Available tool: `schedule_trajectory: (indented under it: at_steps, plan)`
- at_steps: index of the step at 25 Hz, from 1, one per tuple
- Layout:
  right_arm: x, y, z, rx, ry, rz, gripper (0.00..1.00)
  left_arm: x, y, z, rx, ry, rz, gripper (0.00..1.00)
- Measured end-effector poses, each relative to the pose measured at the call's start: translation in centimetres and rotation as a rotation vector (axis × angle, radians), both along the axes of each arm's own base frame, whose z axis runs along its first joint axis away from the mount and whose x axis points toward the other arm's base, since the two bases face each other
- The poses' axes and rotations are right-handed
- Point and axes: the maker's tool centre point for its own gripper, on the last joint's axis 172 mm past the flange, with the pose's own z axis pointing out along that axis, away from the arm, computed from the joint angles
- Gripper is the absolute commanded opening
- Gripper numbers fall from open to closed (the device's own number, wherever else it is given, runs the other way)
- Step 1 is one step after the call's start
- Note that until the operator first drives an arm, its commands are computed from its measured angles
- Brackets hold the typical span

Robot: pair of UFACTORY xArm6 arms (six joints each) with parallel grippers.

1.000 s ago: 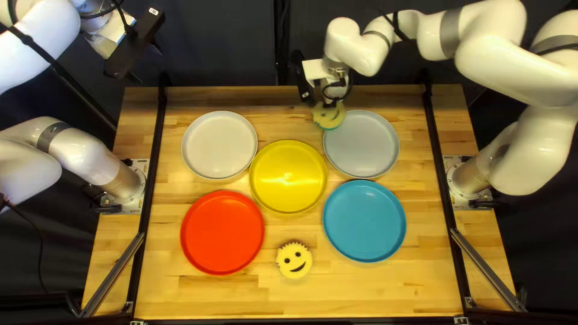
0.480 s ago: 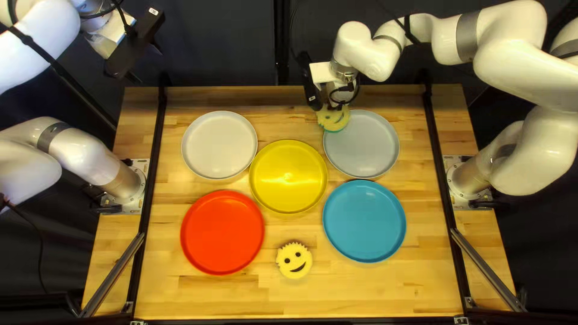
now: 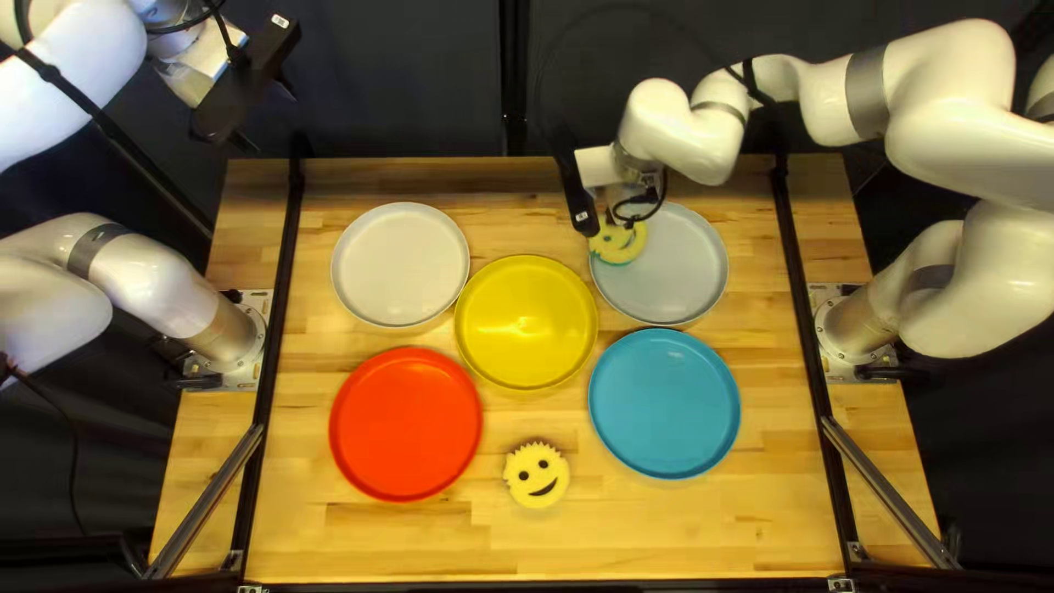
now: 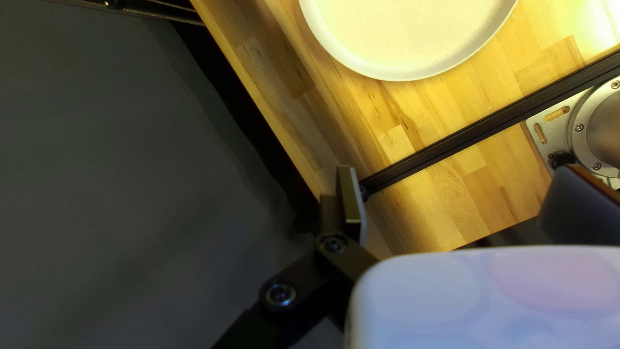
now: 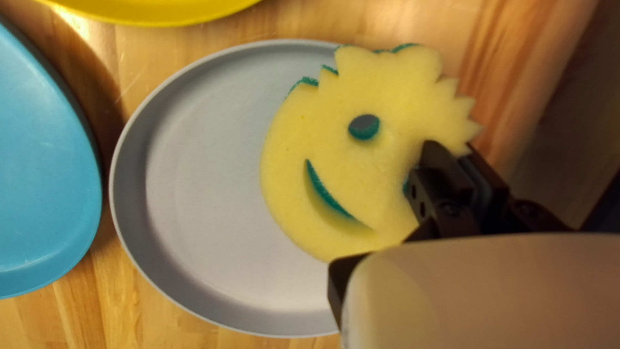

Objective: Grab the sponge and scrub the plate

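Note:
My right gripper (image 3: pixel 617 217) is over the back of the table, its fingers around the edge of a yellow sponge (image 3: pixel 618 243) with a smiling face. In the right wrist view the gripper (image 5: pixel 452 169) pinches the rim of the sponge (image 5: pixel 336 155), whose teal underside shows at the edges. The sponge overlaps the grey plate (image 3: pixel 675 264); whether it touches the plate (image 5: pixel 206 187) I cannot tell. High beyond the table's far left corner, my left gripper (image 3: pixel 267 116) has its fingers spread with nothing between them, and so does the gripper (image 4: pixel 462 194) in its own wrist view.
A yellow plate (image 3: pixel 526 323) lies left of the grey one, a blue plate (image 3: pixel 664 403) in front of it. Farther left are a white plate (image 3: pixel 400 265) and a red plate (image 3: pixel 405 424). A second smiling sponge (image 3: pixel 537 476) lies near the front.
My right gripper has carried the sponge rightward and toward the near side, farther over the grey plate, turning somewhat on the way. My left arm and the plates have stayed put.

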Motion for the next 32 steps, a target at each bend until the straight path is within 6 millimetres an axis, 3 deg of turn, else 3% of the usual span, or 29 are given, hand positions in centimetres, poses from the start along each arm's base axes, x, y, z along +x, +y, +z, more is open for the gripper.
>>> schedule_trajectory:
  at_steps: [12,25,29,32]
  plan:
    - [-0.4,2.5,-1.7,-0.02,0.035,0.017,0.0,0.0,0.0,0.0,0.0,0.0,0.0,1.0]
    - [-1.8,-4.2,-2.5,-0.003,0.048,-0.025,0.0,0.0,0.0,0.0,0.0,0.0,0.0,1.0]
    - [-2.3,-5.4,-2.3,-0.002,0.043,-0.039,0.0,0.0,0.0,0.0,0.0,0.0,0.0,1.0]
    - [-2.6,-5.3,-2.2,-0.005,0.039,-0.039,0.0,0.0,0.0,0.0,0.0,0.0,0.0,1.0]
